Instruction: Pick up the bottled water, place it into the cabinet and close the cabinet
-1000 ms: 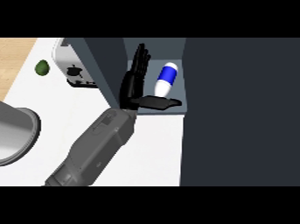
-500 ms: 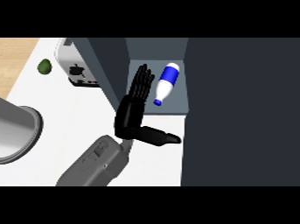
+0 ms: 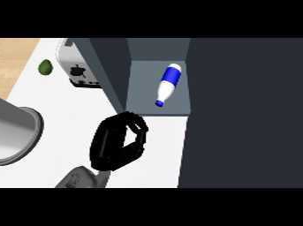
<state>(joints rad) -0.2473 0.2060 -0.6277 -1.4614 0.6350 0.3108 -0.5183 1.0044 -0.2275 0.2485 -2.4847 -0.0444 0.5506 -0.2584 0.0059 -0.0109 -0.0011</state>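
The bottled water [image 3: 167, 84], white with a blue band and blue cap, lies on its side on the grey floor of the open cabinet [image 3: 141, 99], cap toward me. My left hand [image 3: 118, 142] hovers over the white counter just in front of the cabinet's lower left corner. Its fingers are curled in and hold nothing, and it is apart from the bottle. Its grey forearm [image 3: 81, 180] enters from the bottom edge. My right hand does not show.
A wide dark panel [image 3: 248, 114] fills the right side beside the cabinet opening, and a slate panel [image 3: 109, 70] stands at its left. A white appliance [image 3: 78, 70] and a green fruit [image 3: 45, 67] sit at the back left. A large grey cylinder [image 3: 7, 132] lies at left.
My left hand has let go of the bottle and drawn back out of the cabinet toward me, its fingers going from straight to curled. The bottle stays lying inside.
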